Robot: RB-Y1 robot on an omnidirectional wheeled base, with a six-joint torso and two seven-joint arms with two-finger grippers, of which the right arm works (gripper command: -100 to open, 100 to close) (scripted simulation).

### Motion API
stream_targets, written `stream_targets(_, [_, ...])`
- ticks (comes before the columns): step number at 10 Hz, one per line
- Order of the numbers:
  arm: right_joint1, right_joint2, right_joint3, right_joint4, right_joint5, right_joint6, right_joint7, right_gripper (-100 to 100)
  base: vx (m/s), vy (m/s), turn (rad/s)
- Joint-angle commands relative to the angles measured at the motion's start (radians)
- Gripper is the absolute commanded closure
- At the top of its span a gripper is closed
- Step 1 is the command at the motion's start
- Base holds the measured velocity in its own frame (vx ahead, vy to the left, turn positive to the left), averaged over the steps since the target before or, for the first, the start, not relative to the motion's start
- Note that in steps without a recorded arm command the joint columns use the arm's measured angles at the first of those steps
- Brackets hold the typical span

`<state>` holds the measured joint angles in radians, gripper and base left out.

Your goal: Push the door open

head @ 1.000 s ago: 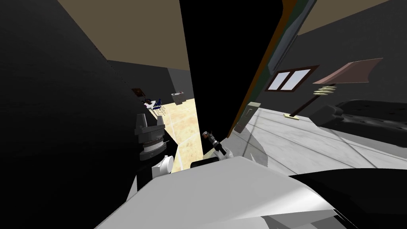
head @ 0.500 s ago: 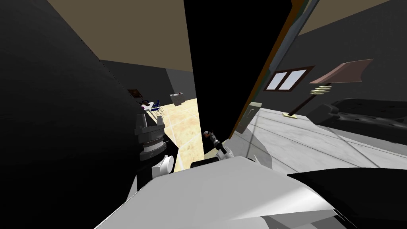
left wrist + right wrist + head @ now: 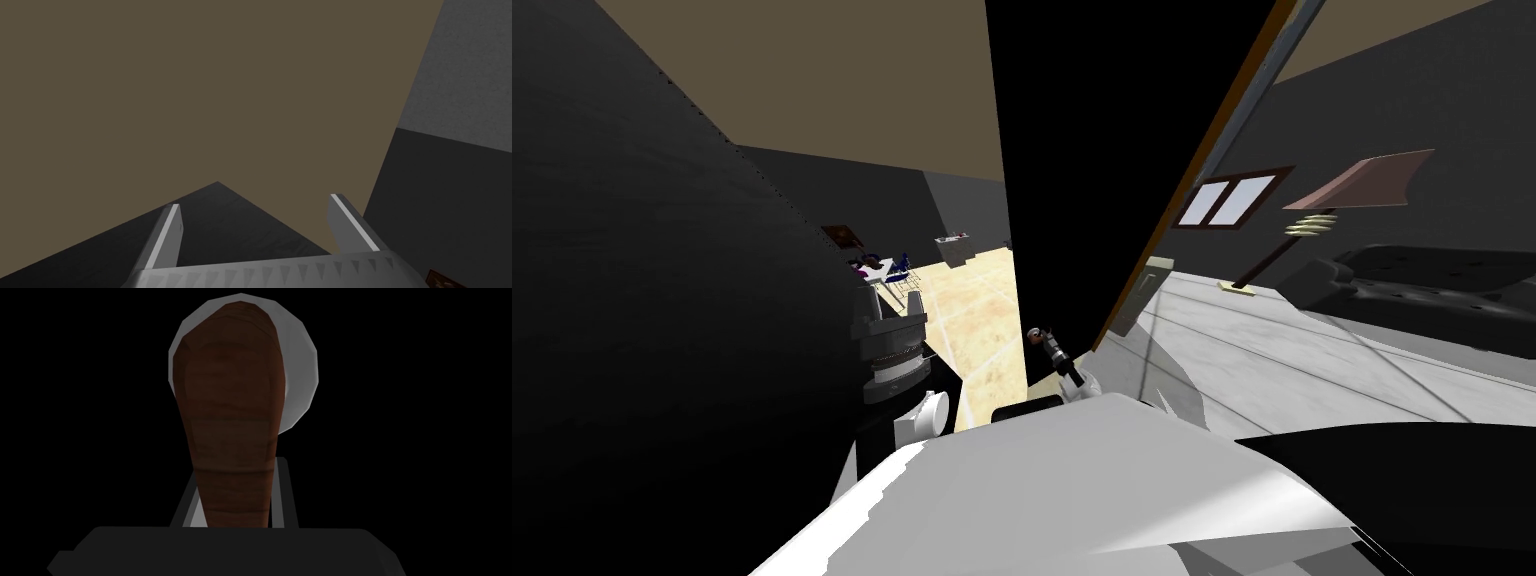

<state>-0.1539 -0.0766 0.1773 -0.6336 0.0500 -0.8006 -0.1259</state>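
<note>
The tall black door (image 3: 1112, 150) with a brown edge stood partly open beside a tan-floored gap. The right gripper (image 3: 235, 463) was clenched on the door's brown lever handle (image 3: 227, 388), and the left gripper (image 3: 255, 200) hung released. More swing seemed to be left.
</note>
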Motion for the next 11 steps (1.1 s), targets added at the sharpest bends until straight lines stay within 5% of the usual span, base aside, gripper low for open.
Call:
stream_targets(1, [-0.004, -0.008, -0.026, -0.009, -0.012, 0.0, 0.008, 100, 0.138, 0.15, -0.059])
stream_targets(11, [-0.006, 0.007, -0.12, 0.007, -0.055, 0.008, 0.053, 100, 0.146, 0.122, -0.056])
